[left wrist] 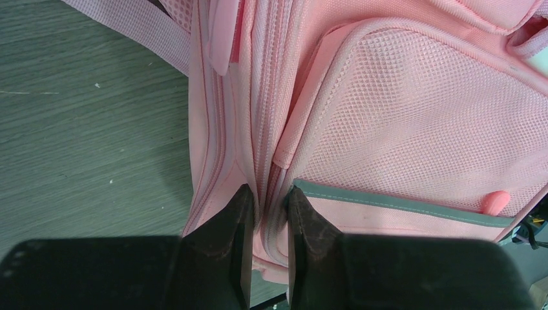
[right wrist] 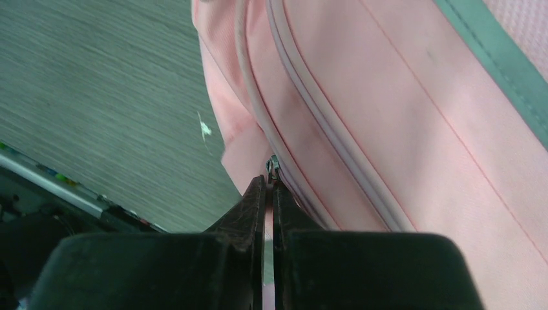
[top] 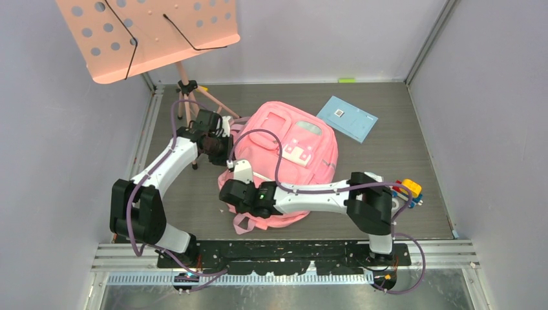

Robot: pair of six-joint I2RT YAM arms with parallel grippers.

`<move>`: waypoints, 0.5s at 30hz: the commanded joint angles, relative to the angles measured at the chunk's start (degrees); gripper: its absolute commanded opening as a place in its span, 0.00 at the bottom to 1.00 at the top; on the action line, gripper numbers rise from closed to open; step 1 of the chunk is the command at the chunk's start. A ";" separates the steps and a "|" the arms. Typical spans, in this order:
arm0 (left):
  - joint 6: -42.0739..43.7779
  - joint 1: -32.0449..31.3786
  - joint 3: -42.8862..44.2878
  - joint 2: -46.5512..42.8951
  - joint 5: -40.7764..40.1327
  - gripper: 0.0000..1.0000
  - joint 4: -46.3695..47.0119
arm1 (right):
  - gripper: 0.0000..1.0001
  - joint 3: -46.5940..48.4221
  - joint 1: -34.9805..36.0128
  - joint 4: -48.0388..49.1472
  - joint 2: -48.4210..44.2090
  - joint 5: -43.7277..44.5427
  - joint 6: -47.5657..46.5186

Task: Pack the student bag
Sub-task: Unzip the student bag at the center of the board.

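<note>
The student bag (top: 294, 145), a big pink fabric backpack, lies flat mid-table with its front pockets facing up. My left gripper (top: 218, 146) is at the bag's left edge. In the left wrist view this gripper (left wrist: 270, 194) is shut on a fold of the bag (left wrist: 413, 110) along its zip seam, beside a grey reflective strip (left wrist: 400, 203). My right gripper (top: 234, 194) is at the bag's near left corner. There, in the right wrist view, the gripper (right wrist: 269, 184) pinches the small metal zipper pull (right wrist: 273, 166) of the bag (right wrist: 400, 116).
A light blue booklet (top: 347, 118) lies on the table behind and right of the bag. A salmon perforated music stand (top: 148, 35) on a tripod (top: 187, 97) stands at the back left. Coloured blocks (top: 409, 188) sit by the right arm. Grey walls enclose the table.
</note>
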 commanded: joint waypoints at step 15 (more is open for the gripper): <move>-1.28 -0.23 0.34 -2.30 1.80 0.00 0.02 | 0.06 8.18 -6.06 20.63 5.20 -1.49 -11.34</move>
